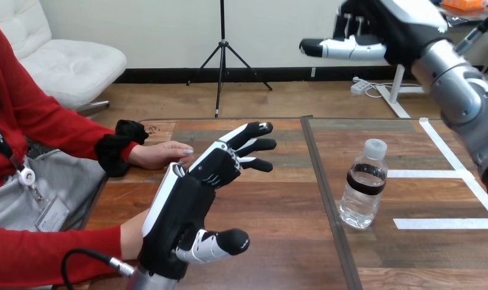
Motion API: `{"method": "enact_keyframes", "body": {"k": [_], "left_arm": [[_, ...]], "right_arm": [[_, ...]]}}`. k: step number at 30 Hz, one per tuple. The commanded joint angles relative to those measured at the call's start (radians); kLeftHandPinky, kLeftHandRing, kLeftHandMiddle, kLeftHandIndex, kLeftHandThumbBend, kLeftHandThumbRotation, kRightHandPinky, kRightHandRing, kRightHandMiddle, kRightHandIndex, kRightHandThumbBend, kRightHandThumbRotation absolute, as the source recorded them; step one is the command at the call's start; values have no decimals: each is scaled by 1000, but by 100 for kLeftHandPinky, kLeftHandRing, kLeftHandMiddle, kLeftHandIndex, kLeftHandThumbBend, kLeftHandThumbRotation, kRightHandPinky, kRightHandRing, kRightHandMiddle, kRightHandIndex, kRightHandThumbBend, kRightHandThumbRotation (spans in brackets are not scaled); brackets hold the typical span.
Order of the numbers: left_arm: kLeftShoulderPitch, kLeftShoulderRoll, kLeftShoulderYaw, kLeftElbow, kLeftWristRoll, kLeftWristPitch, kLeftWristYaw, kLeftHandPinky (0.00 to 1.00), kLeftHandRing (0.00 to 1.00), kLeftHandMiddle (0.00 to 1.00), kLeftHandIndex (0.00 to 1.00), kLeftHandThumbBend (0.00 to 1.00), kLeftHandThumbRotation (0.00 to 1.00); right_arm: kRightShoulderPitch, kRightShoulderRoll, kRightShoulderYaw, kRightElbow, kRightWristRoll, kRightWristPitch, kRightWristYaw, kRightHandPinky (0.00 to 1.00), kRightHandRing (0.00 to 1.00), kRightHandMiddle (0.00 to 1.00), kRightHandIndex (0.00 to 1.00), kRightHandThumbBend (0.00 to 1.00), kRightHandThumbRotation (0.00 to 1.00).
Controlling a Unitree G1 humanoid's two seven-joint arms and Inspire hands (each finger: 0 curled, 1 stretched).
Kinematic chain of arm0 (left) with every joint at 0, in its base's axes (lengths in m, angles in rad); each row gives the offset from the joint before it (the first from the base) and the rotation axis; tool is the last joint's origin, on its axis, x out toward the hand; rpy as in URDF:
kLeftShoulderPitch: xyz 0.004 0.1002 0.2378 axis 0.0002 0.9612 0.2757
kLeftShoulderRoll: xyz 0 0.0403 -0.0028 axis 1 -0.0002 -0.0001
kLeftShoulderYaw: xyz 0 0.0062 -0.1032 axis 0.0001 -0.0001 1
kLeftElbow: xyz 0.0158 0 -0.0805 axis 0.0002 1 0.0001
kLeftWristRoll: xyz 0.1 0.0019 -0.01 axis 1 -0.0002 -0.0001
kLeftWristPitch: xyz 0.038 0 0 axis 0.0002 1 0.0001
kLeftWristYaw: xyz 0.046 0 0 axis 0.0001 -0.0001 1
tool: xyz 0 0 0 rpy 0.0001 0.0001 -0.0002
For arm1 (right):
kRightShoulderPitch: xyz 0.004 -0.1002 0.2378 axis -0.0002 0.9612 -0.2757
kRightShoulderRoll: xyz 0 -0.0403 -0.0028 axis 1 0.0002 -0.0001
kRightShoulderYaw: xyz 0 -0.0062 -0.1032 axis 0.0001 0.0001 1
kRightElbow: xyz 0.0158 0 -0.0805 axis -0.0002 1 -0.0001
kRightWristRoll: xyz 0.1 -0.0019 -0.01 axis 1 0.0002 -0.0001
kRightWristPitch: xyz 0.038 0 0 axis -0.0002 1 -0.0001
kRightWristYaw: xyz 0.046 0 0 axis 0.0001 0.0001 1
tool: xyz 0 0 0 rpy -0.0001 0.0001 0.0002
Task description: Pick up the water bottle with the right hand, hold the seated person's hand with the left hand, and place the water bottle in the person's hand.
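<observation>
The head camera looks forward and down across the wooden table (pixel 290 241), close above the left hand (pixel 187 205).

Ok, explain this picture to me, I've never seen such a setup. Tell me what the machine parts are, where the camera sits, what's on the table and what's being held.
The camera sits on a humanoid robot's head, looking down across a wooden table. The black-and-white parts are the robot's own hands. Its left hand is raised over the table, fingers straight, holding nothing. Its right hand is raised high and is also empty. A clear water bottle stands upright on the table, untouched. A seated person's hand rests on the table at the left. White tape strips mark the table's right side.
</observation>
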Motion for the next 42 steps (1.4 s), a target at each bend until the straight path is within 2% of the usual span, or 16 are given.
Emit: {"method": "enact_keyframes", "body": {"k": [1, 7, 9, 17, 25, 31, 42], "left_arm": [[-63, -1, 21, 18, 3, -24, 9, 67, 81, 86, 84, 100, 76], [-65, 4, 16, 15, -8, -17, 0, 67, 81, 87, 84, 100, 75], [-66, 5, 19, 17, -2, -21, 4, 67, 81, 87, 84, 100, 76], [-60, 9, 17, 11, -12, -15, -3, 67, 82, 87, 84, 100, 76], [-49, 15, 18, -5, -11, -8, -1, 68, 81, 86, 84, 100, 76], [-36, 26, 8, -24, -37, 16, -20, 69, 82, 87, 85, 100, 75], [-19, 32, 12, -49, -36, 27, -19, 69, 82, 87, 85, 100, 75]], "right_arm": [[27, -33, -46, -58, 38, -2, 2, 29, 35, 40, 44, 100, 79], [47, -37, -72, -25, 72, -57, -24, 40, 47, 52, 55, 100, 77], [58, -33, -87, -17, 88, -70, -34, 47, 54, 57, 61, 100, 76], [92, -9, -137, 17, 153, -130, -62, 62, 67, 68, 70, 100, 71], [123, 14, -165, 46, 197, -163, -92, 70, 75, 75, 78, 100, 67], [150, 34, -178, 69, 218, -194, -125, 74, 80, 79, 83, 100, 64], [196, 70, -192, 95, 238, -205, -168, 77, 84, 83, 88, 100, 63]]}}
